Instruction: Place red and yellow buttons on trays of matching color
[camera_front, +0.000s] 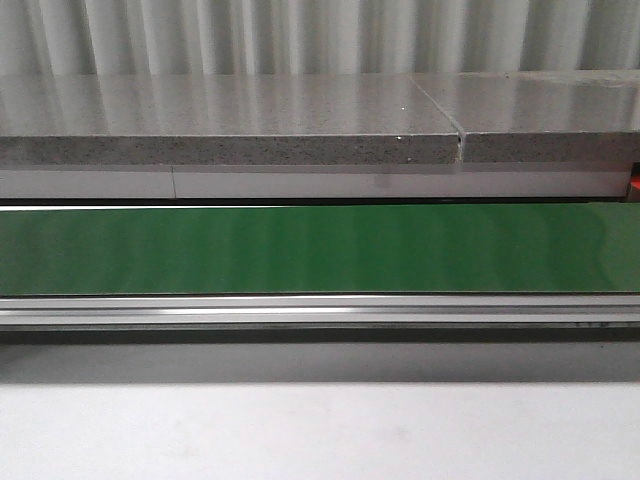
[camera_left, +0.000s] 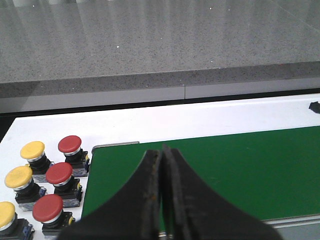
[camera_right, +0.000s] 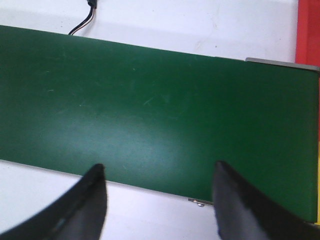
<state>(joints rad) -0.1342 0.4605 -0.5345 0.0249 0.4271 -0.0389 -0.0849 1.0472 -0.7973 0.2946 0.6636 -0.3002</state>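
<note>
The left gripper (camera_left: 162, 195) shows its two dark fingers (camera_left: 150, 200) pressed together with nothing between them, poised over the near end of the green belt (camera_left: 240, 165). Beside that end of the belt, on the white table (camera_left: 165, 122), we see the buttons grouped in two rows: three red buttons (camera_left: 69, 144) (camera_left: 59, 173) (camera_left: 48, 208) next to the belt, three yellow buttons (camera_left: 32, 149) (camera_left: 18, 176) (camera_left: 5, 214) on their far side, each cap sitting on a dark base. The lowest yellow one is partly cut off by the frame edge.

The right gripper (camera_right: 157, 192) has its fingers (camera_right: 90, 200) spread wide apart, empty, above the same green belt (camera_right: 150, 110). At the frame's right edge we make out a strip of red tray (camera_right: 307, 30), with a thin sliver of yellow below it; a dark cable (camera_right: 82, 22) runs across the white surface beyond the belt.

In the front view we see only the belt (camera_front: 320, 248) running the full width, its metal rail (camera_front: 320, 310) in front and a grey speckled stone ledge (camera_front: 230, 135) behind; neither gripper appears there
</note>
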